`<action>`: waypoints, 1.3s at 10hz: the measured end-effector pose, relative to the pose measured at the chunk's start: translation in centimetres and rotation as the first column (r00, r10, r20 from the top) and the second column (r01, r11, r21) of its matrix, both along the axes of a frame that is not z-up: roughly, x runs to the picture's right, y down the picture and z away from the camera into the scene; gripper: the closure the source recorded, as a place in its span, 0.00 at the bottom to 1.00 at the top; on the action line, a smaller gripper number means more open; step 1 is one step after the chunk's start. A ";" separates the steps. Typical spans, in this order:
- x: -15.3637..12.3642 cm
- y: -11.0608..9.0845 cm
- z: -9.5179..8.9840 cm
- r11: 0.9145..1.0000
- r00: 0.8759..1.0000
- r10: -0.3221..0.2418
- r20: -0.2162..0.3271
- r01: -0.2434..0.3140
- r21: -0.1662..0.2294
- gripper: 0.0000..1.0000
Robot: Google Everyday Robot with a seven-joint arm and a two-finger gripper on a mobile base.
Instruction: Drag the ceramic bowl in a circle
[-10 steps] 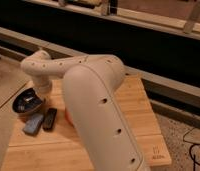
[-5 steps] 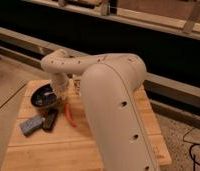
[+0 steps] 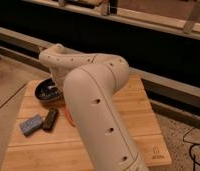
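The ceramic bowl (image 3: 46,93) is dark and glossy with a pale speckled inside. It is held above the wooden table (image 3: 133,120) at its far left part. My gripper (image 3: 54,90) reaches down from the white arm (image 3: 93,95) into the bowl's right side, at or just inside the rim. The big arm link hides the bowl's right edge.
A blue sponge (image 3: 31,125) and a dark oblong object (image 3: 50,119) lie in front of the bowl near the table's left edge. A bit of something orange (image 3: 68,115) shows beside the arm. A dark railing runs behind the table.
The bowl has moved to the right and a little farther back over the table, along with the gripper. The arm has swung the same way. The sponge and the dark object stayed put.
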State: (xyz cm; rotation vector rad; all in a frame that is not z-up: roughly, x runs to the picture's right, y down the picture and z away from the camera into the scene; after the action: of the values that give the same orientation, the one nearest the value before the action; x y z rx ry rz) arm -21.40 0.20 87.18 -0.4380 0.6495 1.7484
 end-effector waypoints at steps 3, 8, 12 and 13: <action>-4.8 -3.1 0.1 0.993 0.993 -0.102 0.065 0.099 0.060 1.00; -12.1 -2.7 -4.0 0.983 0.958 -0.162 0.236 0.136 0.124 1.00; -12.1 2.5 -6.4 0.995 0.947 -0.094 0.308 0.082 0.054 1.00; -11.4 3.6 -6.5 0.997 0.948 -0.077 0.308 0.069 0.035 1.00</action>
State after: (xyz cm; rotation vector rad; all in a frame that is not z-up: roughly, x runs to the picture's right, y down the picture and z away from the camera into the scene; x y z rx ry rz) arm -32.82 3.76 80.70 -0.6483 0.4145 1.5722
